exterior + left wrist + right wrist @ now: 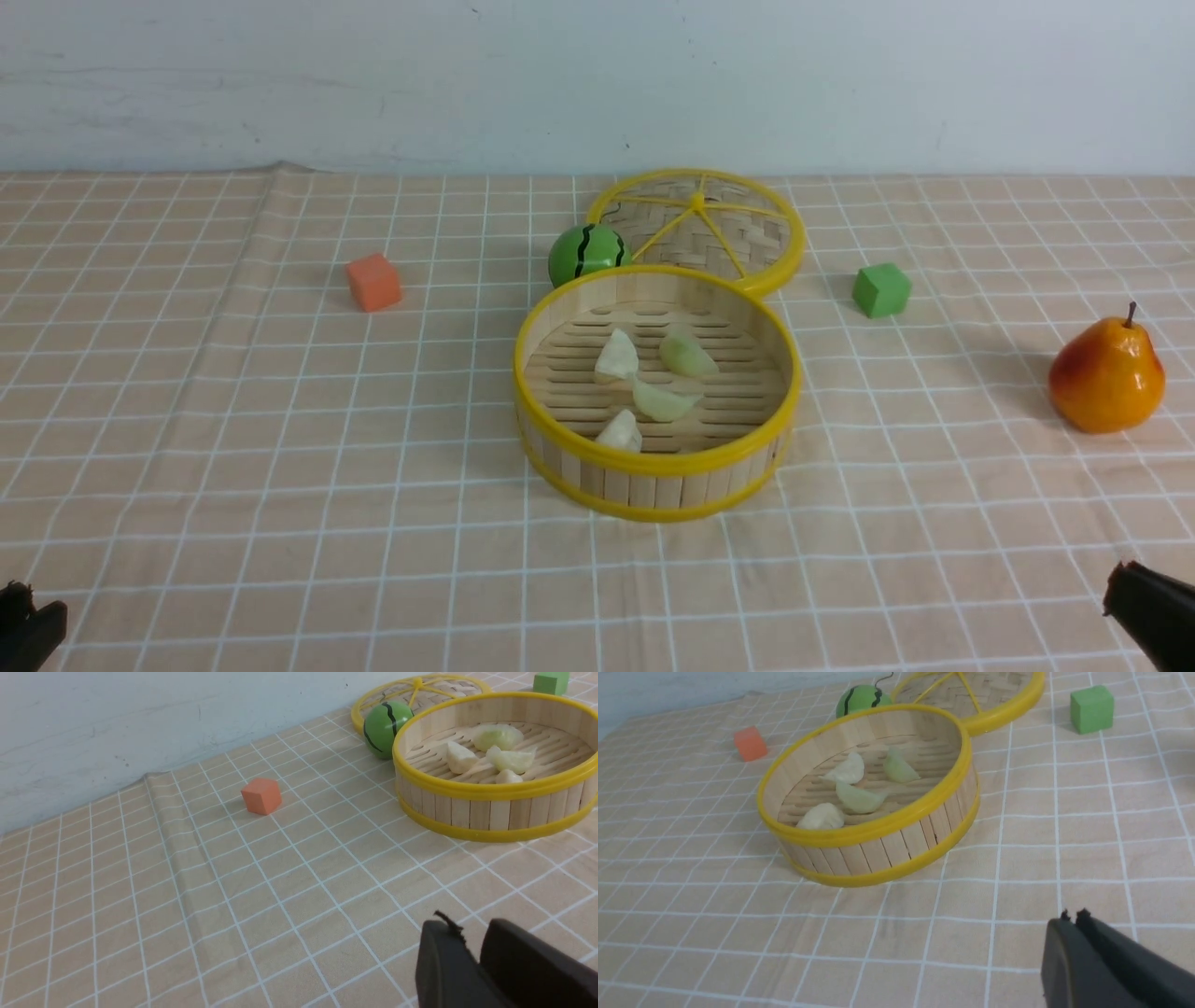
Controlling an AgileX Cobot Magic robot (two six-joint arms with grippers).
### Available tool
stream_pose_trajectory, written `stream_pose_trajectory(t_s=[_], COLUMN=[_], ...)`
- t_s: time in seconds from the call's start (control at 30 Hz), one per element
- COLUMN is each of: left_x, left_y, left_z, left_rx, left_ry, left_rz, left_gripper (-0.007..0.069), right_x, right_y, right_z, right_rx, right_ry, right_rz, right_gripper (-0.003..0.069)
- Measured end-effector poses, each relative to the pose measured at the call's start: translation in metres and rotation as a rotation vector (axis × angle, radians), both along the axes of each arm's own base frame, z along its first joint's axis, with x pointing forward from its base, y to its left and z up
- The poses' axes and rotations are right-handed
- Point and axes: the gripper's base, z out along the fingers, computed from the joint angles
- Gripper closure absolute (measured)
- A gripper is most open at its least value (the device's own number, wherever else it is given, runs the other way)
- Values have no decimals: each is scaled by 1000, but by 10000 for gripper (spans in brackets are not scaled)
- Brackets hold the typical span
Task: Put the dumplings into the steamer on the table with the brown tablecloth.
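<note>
Left gripper (pixel 28 625) is raised at the near left edge of the table (pixel 187 523), well apart from everything. Its jaws stand slightly parted with a narrow gap and hold nothing.

Orange cube (pixel 373 282) lies alone on the brown tablecloth (pixel 280 420), left of centre and far back; it plays no part in the task.

Green striped ball (pixel 588 254) rests against the far left wall of the steamer (pixel 653 462). Behind both, the flat woven disc with yellow spokes (pixel 695 229) lies partly hidden by the steamer's far rim, judged to be set aside so the basket stays open for loading.

All four dumplings (pixel 663 399) lie on the slatted floor inside the steamer, grouped near the middle, one close to the near wall. None is visible on the cloth. On this evidence the task appears complete.

Green cube (pixel 880 289) and pear (pixel 1106 373) stand to the right, both untouched.

Right gripper (pixel 1153 611) sits at the near right edge, jaws closed together and empty. The dumplings lie ahead of and between the two grippers, well apart from each, consistent with arms parked clear.
</note>
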Motion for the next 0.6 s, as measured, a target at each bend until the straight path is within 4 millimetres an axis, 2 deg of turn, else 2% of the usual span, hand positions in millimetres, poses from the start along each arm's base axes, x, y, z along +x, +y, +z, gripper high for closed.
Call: stream_pose_trajectory(t_s=[0.1,0.2,0.27,0.47,0.6], left_x=[0,0,0,0,0], left_y=[0,0,0,0,0], left_z=[0,0,0,0,0], left_rx=[0,0,0,0,0], left_ry=[0,0,0,1,1], left_rz=[0,0,0,0,0], left_gripper=[502,501,499,494,490], right_x=[-9,-24,-30,-39,-41], right_y=[-4,-13,-16,-20,-22], right_z=[-6,-25,-28,-24,-23], right_rx=[-45,-101,-94,-75,-135], right_ry=[-61,-150,-187,-270,-308], right_rz=[3,-33,-60,-113,-128], right_gripper=[651,649,648,648,647])
